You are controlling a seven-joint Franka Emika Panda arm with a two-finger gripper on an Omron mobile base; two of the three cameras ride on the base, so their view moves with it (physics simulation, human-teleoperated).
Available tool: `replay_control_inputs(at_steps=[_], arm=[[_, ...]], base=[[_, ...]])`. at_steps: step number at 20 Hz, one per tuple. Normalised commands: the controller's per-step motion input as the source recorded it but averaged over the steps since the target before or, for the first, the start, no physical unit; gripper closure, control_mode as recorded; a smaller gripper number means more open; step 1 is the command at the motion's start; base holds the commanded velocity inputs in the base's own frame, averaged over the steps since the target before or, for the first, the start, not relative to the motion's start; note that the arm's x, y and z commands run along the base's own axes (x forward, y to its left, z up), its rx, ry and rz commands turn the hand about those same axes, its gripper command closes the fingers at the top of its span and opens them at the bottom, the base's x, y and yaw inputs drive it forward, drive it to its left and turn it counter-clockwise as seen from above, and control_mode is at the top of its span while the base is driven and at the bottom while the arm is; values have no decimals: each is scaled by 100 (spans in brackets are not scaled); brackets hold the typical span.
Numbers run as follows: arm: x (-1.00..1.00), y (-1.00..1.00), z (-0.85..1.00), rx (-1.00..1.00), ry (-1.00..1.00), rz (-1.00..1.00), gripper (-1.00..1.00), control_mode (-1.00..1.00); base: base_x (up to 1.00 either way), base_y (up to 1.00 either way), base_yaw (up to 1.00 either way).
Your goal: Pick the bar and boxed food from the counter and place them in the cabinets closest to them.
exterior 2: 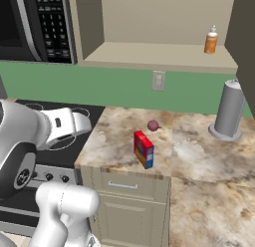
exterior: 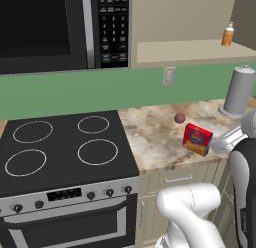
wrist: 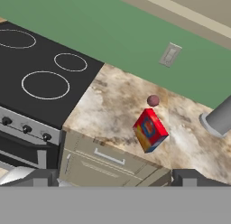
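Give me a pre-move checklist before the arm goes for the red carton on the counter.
1. Boxed food standing on the counter, nothing on top: ok.
2. Gripper open and empty, above the counter edge: ok.
3. Dark-red ball apart from the carton, behind it: ok.
4. Cabinet open, shelf space free left of the orange bottle: ok.
5. Grey cylinder well to the side: ok.
6. Bar located: cannot tell.

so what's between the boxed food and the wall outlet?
The small dark-red ball sits on the counter between the boxed food and the outlet, apart from the box; clearest in the right base view.
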Motion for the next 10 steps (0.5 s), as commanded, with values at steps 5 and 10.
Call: replay_control_inputs(at_steps=[5, 10], arm=[[-4, -21, -6, 0, 0, 0, -100, -100], [-2, -21, -13, 0, 2, 0, -100, -100]], base=[[0, 0, 0], [0, 0, 0]])
